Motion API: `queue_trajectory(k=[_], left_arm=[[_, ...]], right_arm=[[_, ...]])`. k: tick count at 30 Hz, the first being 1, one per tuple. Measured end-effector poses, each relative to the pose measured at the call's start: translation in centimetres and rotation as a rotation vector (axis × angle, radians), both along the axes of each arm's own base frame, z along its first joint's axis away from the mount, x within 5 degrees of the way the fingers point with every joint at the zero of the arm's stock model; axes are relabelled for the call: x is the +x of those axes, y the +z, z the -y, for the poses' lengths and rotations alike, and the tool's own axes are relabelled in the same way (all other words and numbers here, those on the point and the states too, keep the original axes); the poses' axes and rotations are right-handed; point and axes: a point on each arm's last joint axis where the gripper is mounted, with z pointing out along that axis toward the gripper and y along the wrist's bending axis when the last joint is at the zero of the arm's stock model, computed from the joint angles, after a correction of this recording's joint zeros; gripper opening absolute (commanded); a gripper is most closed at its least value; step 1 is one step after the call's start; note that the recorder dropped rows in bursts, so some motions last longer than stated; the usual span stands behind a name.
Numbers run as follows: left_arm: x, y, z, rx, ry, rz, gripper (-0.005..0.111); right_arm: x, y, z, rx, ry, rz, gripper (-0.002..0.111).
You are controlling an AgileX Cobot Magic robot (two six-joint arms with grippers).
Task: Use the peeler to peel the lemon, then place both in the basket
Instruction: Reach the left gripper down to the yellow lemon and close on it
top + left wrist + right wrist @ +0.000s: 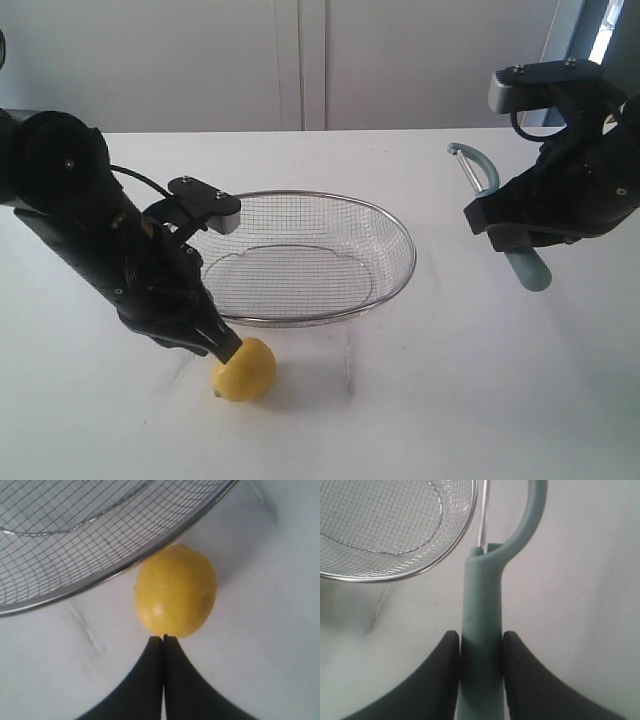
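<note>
Where exterior view looks over white table (500, 400), lemon (245, 370) sits on surface just outside near rim of basket (405, 250), not inside. Tips of left gripper (228, 347) hover above lemon. To right of basket, right gripper (505, 232) holds peeler (478, 160), handle end poking out below.

Left wrist view: jaws pressed together, nothing between, tips above lemon, short of it; basket rim just beyond lemon.

Right wrist view: fingers clamp teal handle from both sides; curved head extends past fingertips, beside basket rim.
</note>
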Motion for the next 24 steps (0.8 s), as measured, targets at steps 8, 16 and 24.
queue_trajectory(k=[8,16,24], left_arm=[[-0.1,0.2,0.8,-0.083,-0.058,0.008,0.050],[-0.2,0.0,0.8,-0.067,-0.128,0.016,0.055],[0.3,-1.7,1.2,-0.038,-0.154,-0.011,0.055]], right_arm=[[0.0,0.0,0.0,0.000,0.000,0.000,0.000],[0.0,0.0,0.0,0.000,0.000,0.000,0.000],[0.0,0.0,0.0,0.000,0.000,0.002,0.000]])
